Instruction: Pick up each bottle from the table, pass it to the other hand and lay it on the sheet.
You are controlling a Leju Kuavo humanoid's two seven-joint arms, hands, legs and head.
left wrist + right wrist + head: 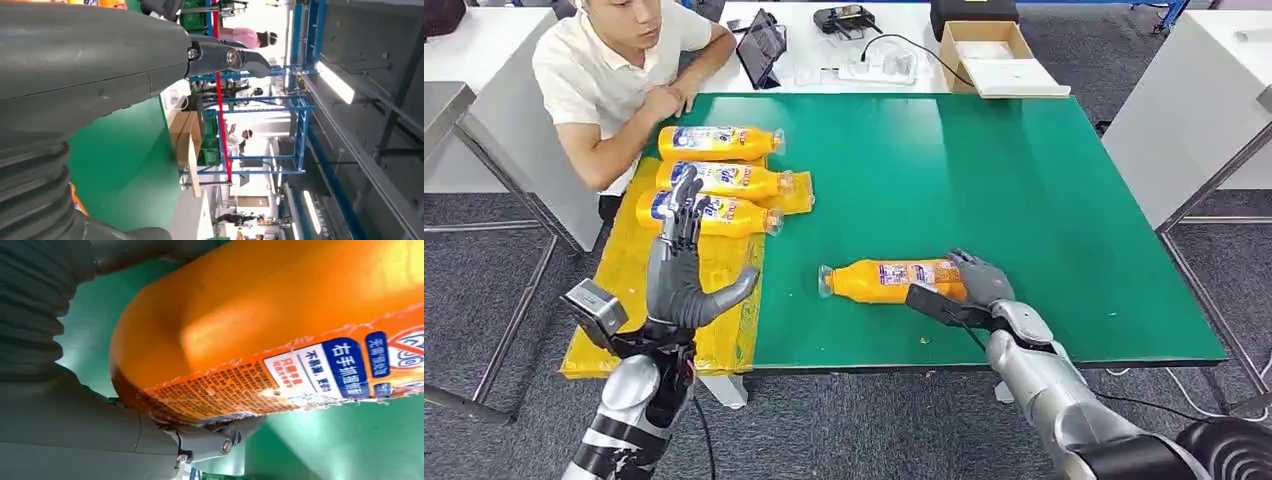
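Head view, sheet: yellow sheet (629,275) on the left edge of the green table (1024,200), bearing three bottles (719,143) laid side by side at its far end.
Head view, fourth bottle: bottle (889,281) on its side, bare table around it, near the front edge, cap to the left, well apart from the sheet.
Head view, right hand: right hand (969,285) wrapped round the base end of that bottle; lifted or not, cannot tell.
Head view, left hand: left hand (686,262) raised over the sheet, fingers spread upward, thumb out to the right, holding nothing.
Head view, person: seated at the far left corner, arms folded on the table edge.
Left wrist view: palm and a straight finger, nothing between them; table and a cardboard box beyond.
Right wrist view: orange bottle body with its label pressed against the palm, finger under it.
Progress: three laid, one left; by the look, grasp made, lift begun or not unclear, with handover to the left hand and laying down still to come.
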